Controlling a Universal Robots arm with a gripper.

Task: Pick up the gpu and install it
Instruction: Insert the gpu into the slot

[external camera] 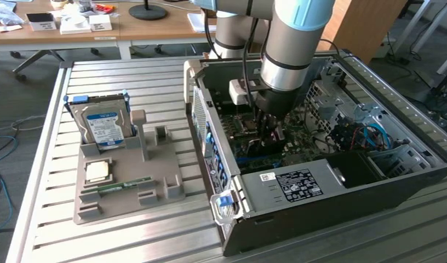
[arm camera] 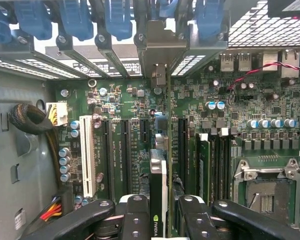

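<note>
End effector (arm camera: 162,212) with black fingers (arm camera: 135,215) partly closed, pinching thin green-and-black gpu card (arm camera: 159,180) edge-on (silver bracket toward rear slots) over green motherboard (arm camera: 115,130) inside black computer case (external camera: 399,181).

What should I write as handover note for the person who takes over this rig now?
Pincer: shut on the gpu, held edge-on between the fingers.
Position: the arm reaches down inside the open computer case, with the card above the motherboard slots and its silver bracket at the rear slot openings.
Done: gpu picked up and brought into the case.
Left: whether the card is seated cannot be told; it is not released.
On the grey holder outside: hard drive, RAM stick.
</note>
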